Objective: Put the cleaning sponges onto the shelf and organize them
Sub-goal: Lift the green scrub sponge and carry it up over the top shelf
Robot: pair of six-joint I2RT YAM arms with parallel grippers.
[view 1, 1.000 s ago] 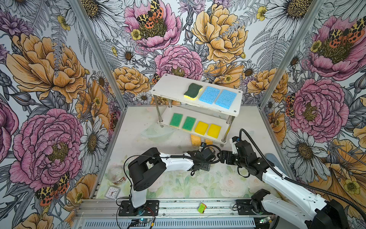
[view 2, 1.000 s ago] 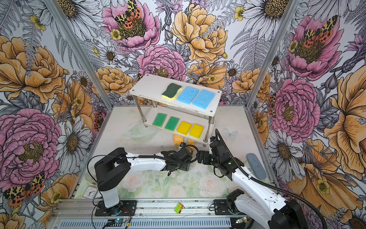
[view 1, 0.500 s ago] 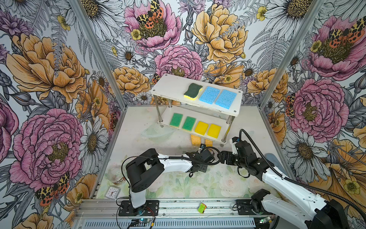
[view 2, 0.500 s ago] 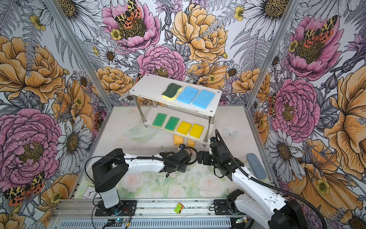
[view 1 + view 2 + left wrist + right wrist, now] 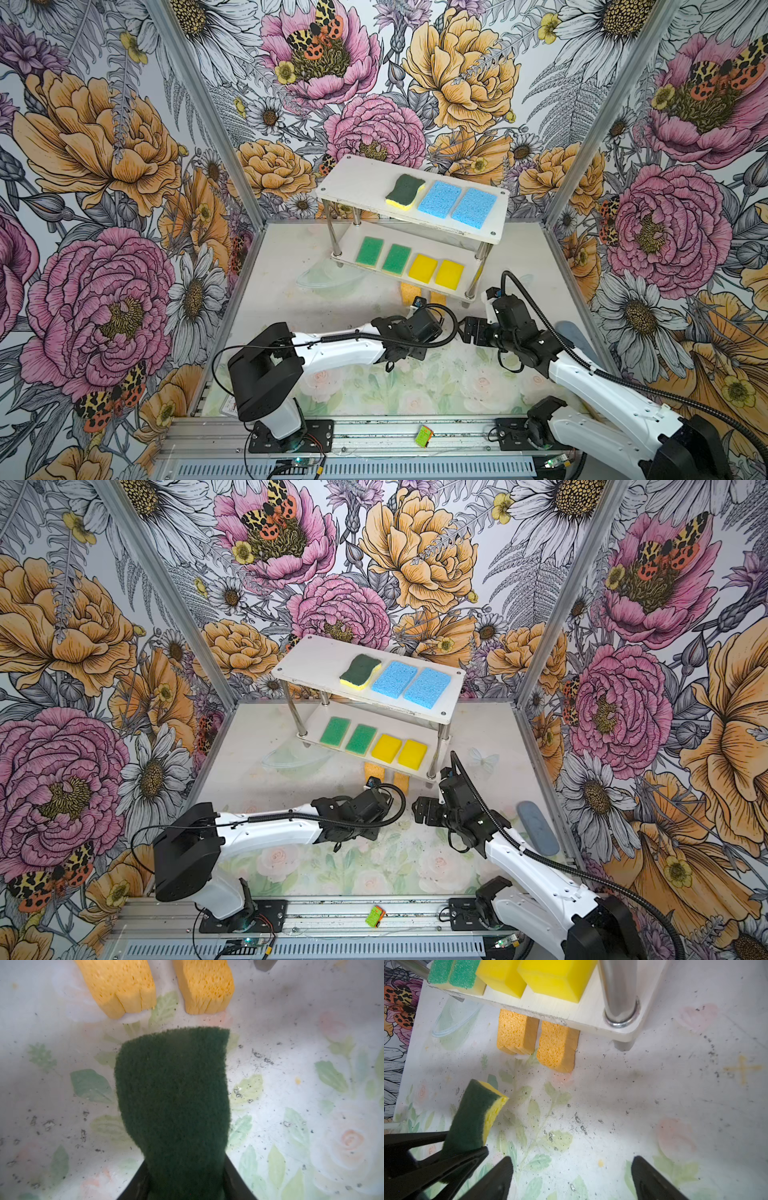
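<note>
Honestly, left gripper (image 5: 465, 1144) is clamped on seemingly just one end of the wavy green sponge (image 5: 172, 1095), low before the shelf (image 5: 357, 189), right gripper (image 5: 572, 1165) wide open, so it could flop loose mid-lift.

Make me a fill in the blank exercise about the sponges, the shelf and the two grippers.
1. The left gripper is shut on a wavy sponge with a dark ____ scouring face.
2. The shelf carries ____ blue sponges on its top board.
3. Both orange sponges lie on the table, partly under the shelf's ____ board.
4. The right gripper is ____ and holds nothing.

Missing words: green; two; lower; open.
</note>
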